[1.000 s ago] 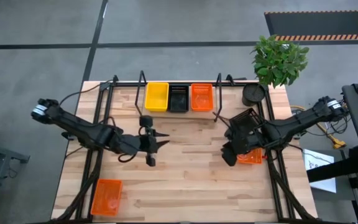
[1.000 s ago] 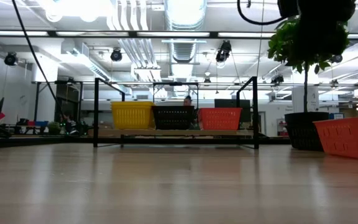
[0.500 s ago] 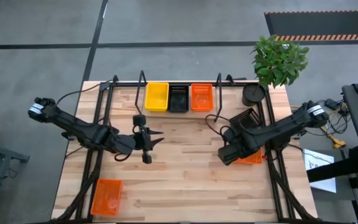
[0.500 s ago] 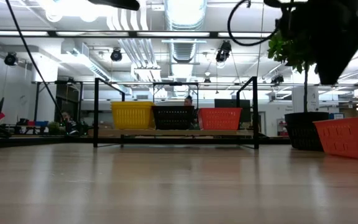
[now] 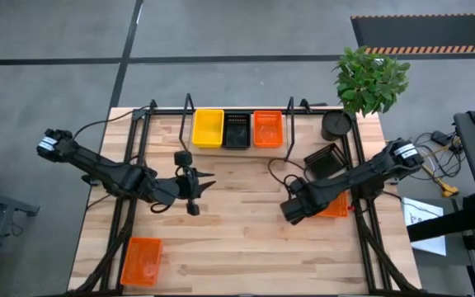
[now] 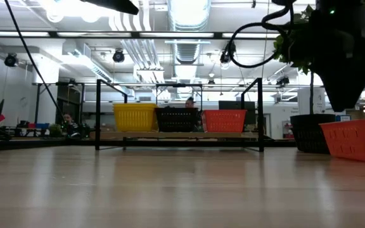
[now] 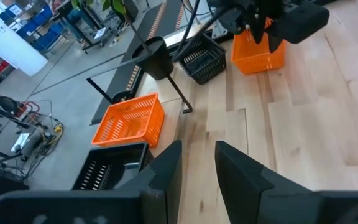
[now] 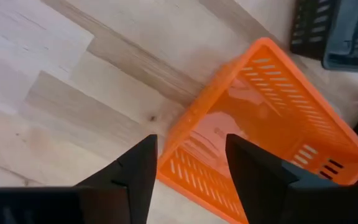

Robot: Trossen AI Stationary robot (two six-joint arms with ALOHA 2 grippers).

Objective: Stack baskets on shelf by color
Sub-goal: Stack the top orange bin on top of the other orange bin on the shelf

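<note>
On the shelf (image 5: 190, 111) at the far edge stand a yellow basket (image 5: 208, 128), a black one (image 5: 237, 129) and an orange one (image 5: 267, 129), side by side. A loose orange basket (image 8: 260, 143) rests on the table at the right. My right gripper (image 8: 188, 171) is open and hangs above that basket's left end, its fingers clear of the rim in the low view (image 6: 344, 104). A loose black basket (image 5: 324, 159) sits just beyond it. Another orange basket (image 5: 141, 260) lies near the left front corner. My left gripper (image 5: 207, 183) is open, raised over mid-table.
A dark round pot (image 5: 336, 125) with a green plant (image 5: 371, 78) stands at the far right corner beside the shelf. The arms' black frame rails (image 5: 130, 165) run along both sides. Bare wood (image 5: 246, 239) spans the middle and the near part of the table.
My right gripper has turned, uncovering the loose black basket, and has come down above the loose orange basket's left end. My left gripper has shifted slightly toward the left and far side. No basket has moved.
</note>
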